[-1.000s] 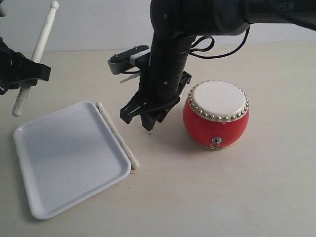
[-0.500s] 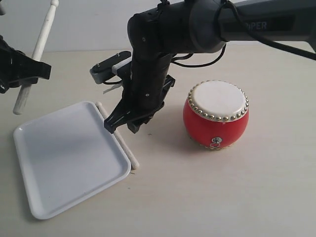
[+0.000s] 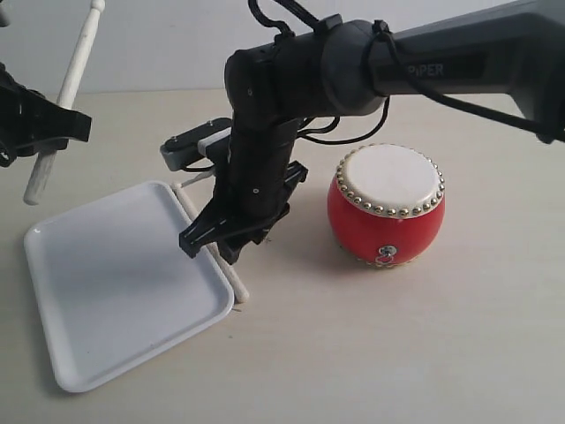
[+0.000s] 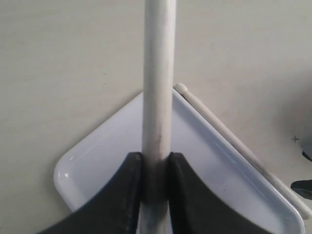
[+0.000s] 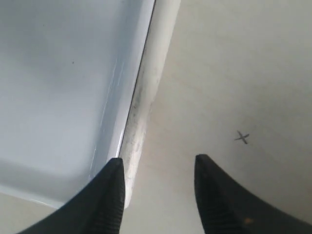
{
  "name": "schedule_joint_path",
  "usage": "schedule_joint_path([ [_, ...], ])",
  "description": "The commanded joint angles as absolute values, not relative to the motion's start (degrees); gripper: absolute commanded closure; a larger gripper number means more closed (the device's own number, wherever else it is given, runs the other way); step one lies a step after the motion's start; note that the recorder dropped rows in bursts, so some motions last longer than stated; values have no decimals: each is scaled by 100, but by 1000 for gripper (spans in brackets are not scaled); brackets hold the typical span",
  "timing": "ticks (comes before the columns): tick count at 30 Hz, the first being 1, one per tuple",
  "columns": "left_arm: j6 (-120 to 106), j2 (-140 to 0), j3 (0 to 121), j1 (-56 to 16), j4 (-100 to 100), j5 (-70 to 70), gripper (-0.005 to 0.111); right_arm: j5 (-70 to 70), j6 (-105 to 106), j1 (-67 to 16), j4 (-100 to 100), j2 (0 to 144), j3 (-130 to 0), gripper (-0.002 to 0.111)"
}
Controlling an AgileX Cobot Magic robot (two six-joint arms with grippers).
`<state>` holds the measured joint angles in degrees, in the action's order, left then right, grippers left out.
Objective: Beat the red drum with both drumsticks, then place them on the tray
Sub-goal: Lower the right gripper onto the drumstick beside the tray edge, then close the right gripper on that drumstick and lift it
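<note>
Two-arm scene on a pale tabletop point(image 3: 397, 353). The left claw point(image 4: 156, 165) is clamped on one drumstick point(image 4: 158, 73), its two dark fingers point(image 4: 127, 195) pressed against opposite sides of the shaft. The stick runs on past the fingertips and, in the exterior view, stands tilted well above the tabletop. One corner of the white tray point(image 4: 112, 146) lies below this claw.

The right claw point(image 3: 212, 247) points downward, low over the tray's long edge on the drum side, with its jaws apart and nothing gripped. The second drumstick point(image 5: 146, 83) lies flat on the tabletop, outside the tray and pressed along its rim. The middle stretch of it sits just inside one fingertip point(image 5: 109, 195), and the other fingertip stands clear over bare tabletop. Whether the fingertips touch the surface cannot be told. A small cross mark point(image 5: 242, 137) shows on the tabletop just ahead of the open jaws.

The red drum point(image 3: 386, 212) stands upright, skin uppermost, beside the right claw on the side away from the tray, apart from both sticks.
</note>
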<state>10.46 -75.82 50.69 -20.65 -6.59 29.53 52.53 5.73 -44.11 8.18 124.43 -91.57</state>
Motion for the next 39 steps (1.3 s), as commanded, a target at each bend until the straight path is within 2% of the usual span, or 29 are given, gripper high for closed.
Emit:
schedule_joint_path([
  [1,1026,-7538,5063,-2054,-669,2861,107,5256,632,-4435,865,12483,-9195,63],
  [39,1026,-7675,5063,-2054,-669,2770,107,5033,192,-4531,490,12872,-9195,63],
])
